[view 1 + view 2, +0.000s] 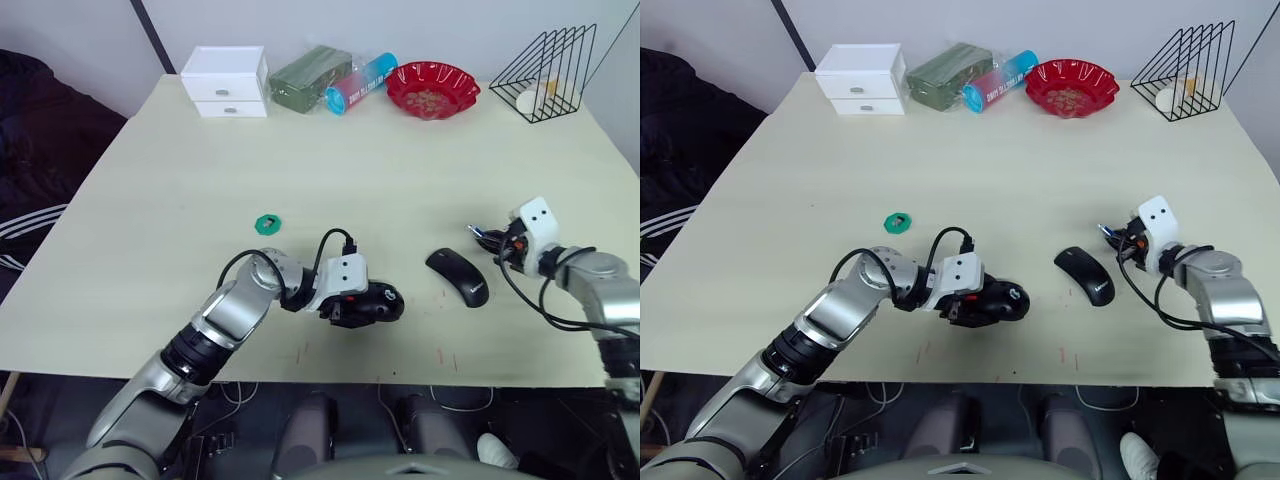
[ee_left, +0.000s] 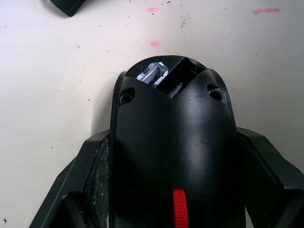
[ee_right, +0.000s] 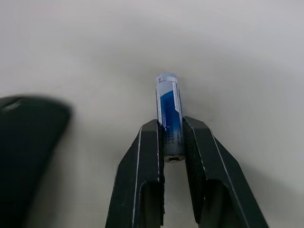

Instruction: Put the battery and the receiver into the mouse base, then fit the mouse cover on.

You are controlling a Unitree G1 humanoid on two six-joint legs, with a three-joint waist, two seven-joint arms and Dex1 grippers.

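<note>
— Left end effector point(image 1: 372, 308), how are you sitting right now?

— I am pinching the mouse base point(image 2: 173, 156) between my two black fingers, one pad pressing each flank. It is resting on the desk point(image 1: 330, 170) near the front edge, uncovered, with its red scroll wheel point(image 2: 179, 209) towards my wrist and its open compartment at the far end.

— And my right end effector point(image 3: 173, 135)?

— I am nipping the battery point(image 3: 169, 111) there, a blue and silver cell, gripped by its near end while the rest is sticking out past my fingertips, just above the pale desk.

— Where is the mouse cover point(image 1: 458, 275) lying?

— It is lying on the desk between my two arms, glossy black, near the right end effector and well apart from the mouse base.

— Anything else around?

— A small green ring point(image 1: 267, 224) is lying beyond my left arm. Along the far edge, a white drawer box point(image 1: 225, 81), a red bowl point(image 1: 432, 88) and a black wire rack point(image 1: 548, 72) are standing.
</note>
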